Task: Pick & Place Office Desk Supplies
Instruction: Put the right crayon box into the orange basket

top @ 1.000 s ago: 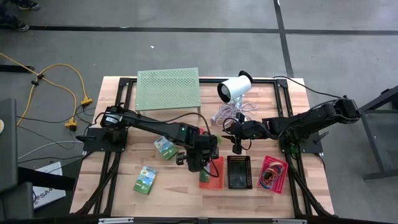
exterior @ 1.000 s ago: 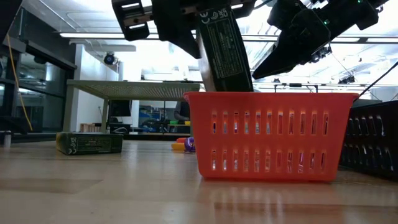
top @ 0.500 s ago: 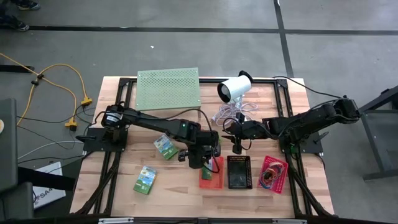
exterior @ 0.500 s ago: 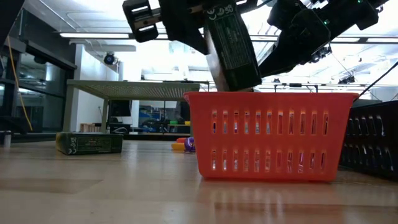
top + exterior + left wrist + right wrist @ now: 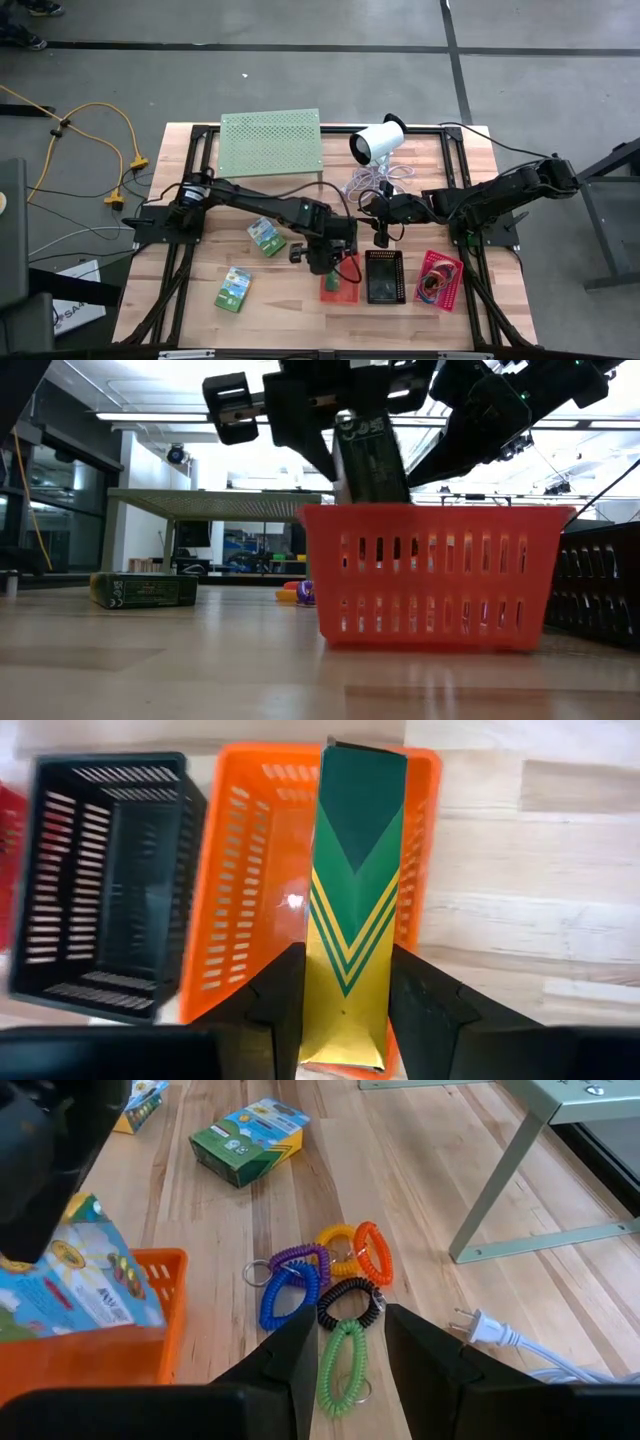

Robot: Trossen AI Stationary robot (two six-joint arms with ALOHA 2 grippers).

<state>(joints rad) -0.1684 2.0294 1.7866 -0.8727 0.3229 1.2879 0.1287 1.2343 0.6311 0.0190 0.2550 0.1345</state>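
In the high view, the left gripper point(image 5: 323, 258) is seen over the red basket point(image 5: 340, 280), which stands near the front edge of the table point(image 5: 195, 300), about midway along it. A green pack point(image 5: 329, 283) is seen at the basket. The black basket point(image 5: 384, 277) is set just beside the red one, and the pink basket point(image 5: 440, 279), holding coloured bands, is placed further toward the right edge. Two more packs are seen in the left half of the table, one point(image 5: 266, 237) near the middle and one point(image 5: 232, 289) closer to the front edge. The right gripper point(image 5: 381, 234) is held above the table behind the black basket.

In the low view, the green pack point(image 5: 372, 460) is seen gripped upright, its lower end dipped below the rim of the red basket point(image 5: 432, 575). Another pack point(image 5: 143, 590) is seen lying flat to the left.

In the left wrist view, the fingers point(image 5: 288, 995) are clamped on the green pack point(image 5: 352, 910), which is held over the red basket point(image 5: 250, 890); the black basket point(image 5: 105, 880) is seen alongside.

In the right wrist view, the fingers point(image 5: 295, 1355) are set apart with nothing between them, above a cluster of coiled loops point(image 5: 320, 1285). A pack point(image 5: 248, 1140) is seen lying beyond.
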